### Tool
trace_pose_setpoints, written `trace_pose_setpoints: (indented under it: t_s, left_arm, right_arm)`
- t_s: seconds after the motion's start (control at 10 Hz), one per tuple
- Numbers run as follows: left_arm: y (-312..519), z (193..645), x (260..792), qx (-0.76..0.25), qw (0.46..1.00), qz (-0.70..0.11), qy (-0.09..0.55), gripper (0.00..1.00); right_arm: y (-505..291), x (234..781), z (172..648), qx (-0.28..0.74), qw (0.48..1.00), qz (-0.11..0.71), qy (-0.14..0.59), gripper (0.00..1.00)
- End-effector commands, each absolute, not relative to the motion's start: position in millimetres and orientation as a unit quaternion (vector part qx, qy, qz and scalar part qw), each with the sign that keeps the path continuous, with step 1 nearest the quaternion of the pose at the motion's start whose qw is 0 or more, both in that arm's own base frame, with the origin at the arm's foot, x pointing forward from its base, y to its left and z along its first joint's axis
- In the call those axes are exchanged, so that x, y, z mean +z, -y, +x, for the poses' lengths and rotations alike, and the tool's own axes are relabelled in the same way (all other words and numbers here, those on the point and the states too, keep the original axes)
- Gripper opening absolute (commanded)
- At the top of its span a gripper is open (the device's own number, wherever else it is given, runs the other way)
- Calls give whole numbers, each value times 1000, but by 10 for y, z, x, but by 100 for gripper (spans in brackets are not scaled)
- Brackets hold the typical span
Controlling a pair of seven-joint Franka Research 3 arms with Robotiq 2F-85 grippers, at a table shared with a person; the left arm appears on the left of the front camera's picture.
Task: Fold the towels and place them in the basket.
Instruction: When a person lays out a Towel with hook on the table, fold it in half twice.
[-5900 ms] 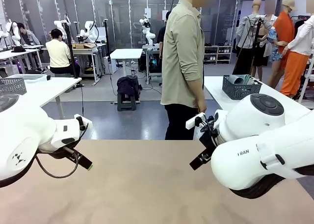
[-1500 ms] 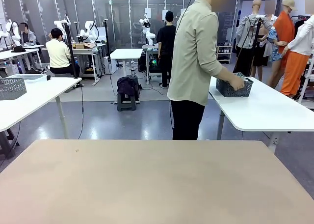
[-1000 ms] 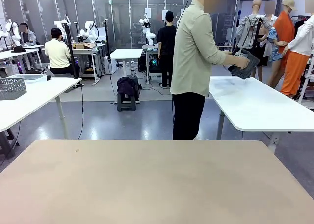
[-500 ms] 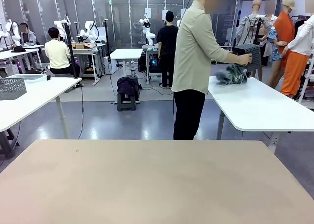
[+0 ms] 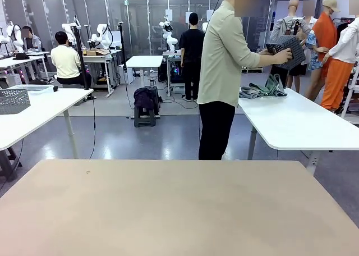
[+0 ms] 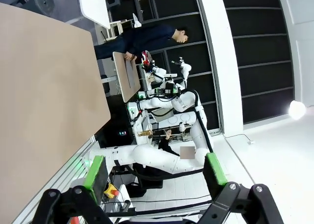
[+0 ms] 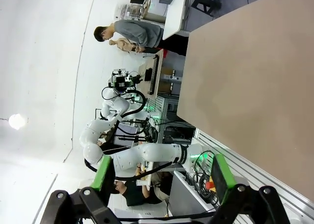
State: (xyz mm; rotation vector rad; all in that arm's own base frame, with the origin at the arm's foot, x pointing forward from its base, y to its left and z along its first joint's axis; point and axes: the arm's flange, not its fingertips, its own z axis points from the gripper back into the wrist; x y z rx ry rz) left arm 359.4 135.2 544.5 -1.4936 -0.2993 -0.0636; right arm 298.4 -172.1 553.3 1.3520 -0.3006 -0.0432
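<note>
Smooth tan bench (image 5: 168,205) lies before the white bench (image 5: 303,124) in a grey-floored lab. On the white bench, crumpled terry towels (image 5: 262,90); above it, a hand (image 5: 284,56) tilts the mesh basket (image 5: 287,44). Left fingers (image 6: 95,171) and right fingers (image 7: 104,172) gape, released.

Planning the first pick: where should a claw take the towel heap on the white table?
Probably the raised peak of the towel heap, from straight above: it lies crumpled and loose on the white table, with no flat edge showing clearly.
</note>
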Motion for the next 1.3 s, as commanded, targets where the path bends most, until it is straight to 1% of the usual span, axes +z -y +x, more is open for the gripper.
trace_pose_setpoints:
  t_s: [0.0, 0.2, 0.3, 1.2]
  left_arm:
    - [-1421, 3601, 5509, -35, 729, -675, 110, 100]
    - [-1441, 3615, 5493, -40, 734, -668, 118, 100]
    - [-1352, 3589, 5440, -30, 726, -675, 132, 100]
    - [-1352, 3589, 5440, -30, 726, -675, 132, 100]
  right_arm:
    - [1764, 5561, 2976, -24, 774, 622, 119, 100]
    - [1770, 5548, 2986, -27, 777, 617, 121, 100]
    - [1722, 5519, 2988, -20, 770, 624, 136, 100]
    - [1722, 5519, 2988, -20, 770, 624, 136, 100]
